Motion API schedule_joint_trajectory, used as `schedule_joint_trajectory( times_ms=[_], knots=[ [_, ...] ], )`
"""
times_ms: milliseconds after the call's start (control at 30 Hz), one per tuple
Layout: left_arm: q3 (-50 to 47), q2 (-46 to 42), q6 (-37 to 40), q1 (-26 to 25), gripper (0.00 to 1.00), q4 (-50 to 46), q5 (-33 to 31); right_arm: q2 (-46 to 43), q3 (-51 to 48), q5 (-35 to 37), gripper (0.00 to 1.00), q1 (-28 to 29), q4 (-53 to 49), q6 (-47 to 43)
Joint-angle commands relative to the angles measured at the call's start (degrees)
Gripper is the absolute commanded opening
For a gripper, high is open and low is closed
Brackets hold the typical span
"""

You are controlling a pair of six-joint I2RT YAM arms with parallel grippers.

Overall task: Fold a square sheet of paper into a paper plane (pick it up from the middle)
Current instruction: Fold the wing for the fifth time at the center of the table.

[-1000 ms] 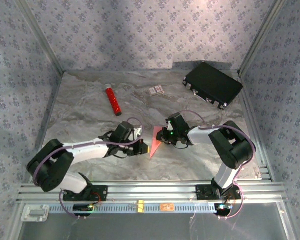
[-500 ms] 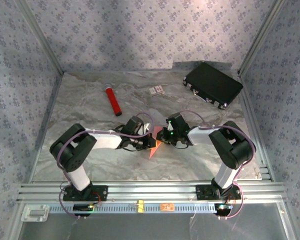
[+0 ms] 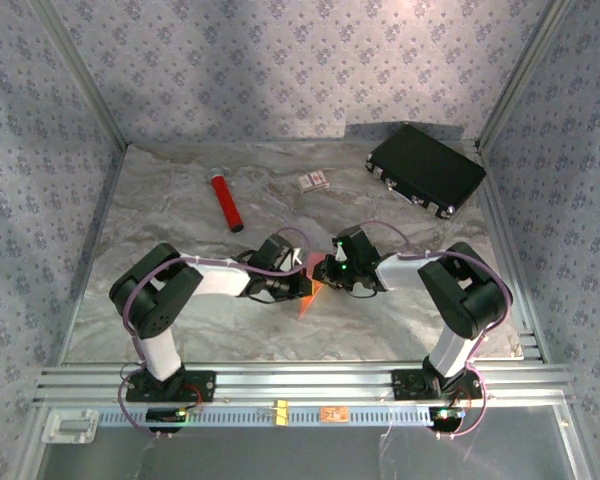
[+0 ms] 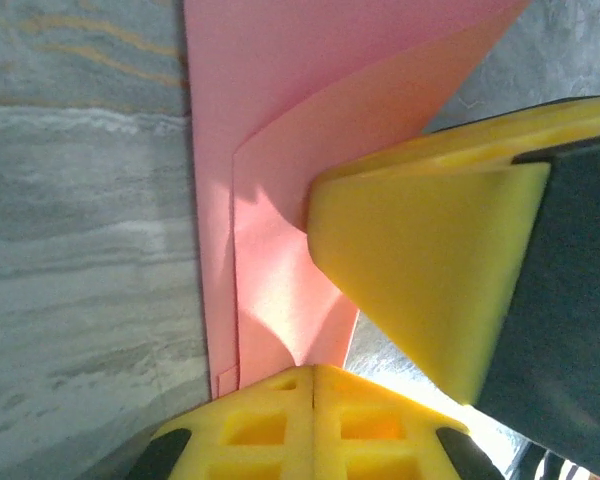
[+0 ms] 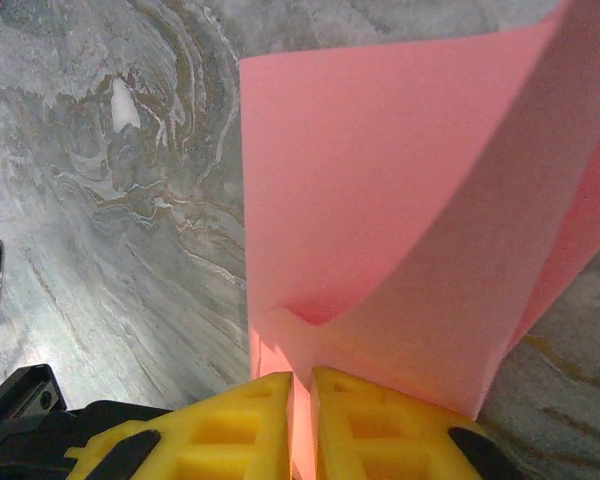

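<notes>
Square sheet of paper (image 5: 360, 180): one.

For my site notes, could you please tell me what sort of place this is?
Probably a lab test cell: left arm and right arm bolted to an aluminium rail, patterned backdrop walls, marble-print tabletop.

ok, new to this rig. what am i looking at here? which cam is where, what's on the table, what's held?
Two small robot arms are bolted at the table's near edge, each ending in a yellow two-finger gripper. One picture looks down from above and behind them. The other two come from a camera on each wrist, with that arm's own gripper at the bottom edge. On the marbled table lie a red cylinder, a small card and a black case. In the middle, the right gripper is slightly open around a partly folded pink paper. The left gripper is shut, its tips at the paper's edge.
</notes>
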Motion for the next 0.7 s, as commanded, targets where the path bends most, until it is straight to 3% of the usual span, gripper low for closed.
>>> schedule_joint_trajectory(
  times_ms=[0, 400, 667],
  knots=[
    [-1.41, 1.97, 2.57, -1.02, 0.00, -6.87, -2.28, -0.31, -2.02, 2.54, 0.16, -0.23, -6.38, 0.18],
    [-9.09, -0.79, 10.07, -0.68, 0.00, -7.32, 4.18, -16.19, -3.17, 3.27, 0.17, -2.82, -12.69, -6.47],
    [-8.70, -0.35, 10.47, -0.01, 0.00, -7.45, 4.67, -14.27, -3.53, 2.67, 0.13, 2.14, -9.17, -6.49]
  ],
)
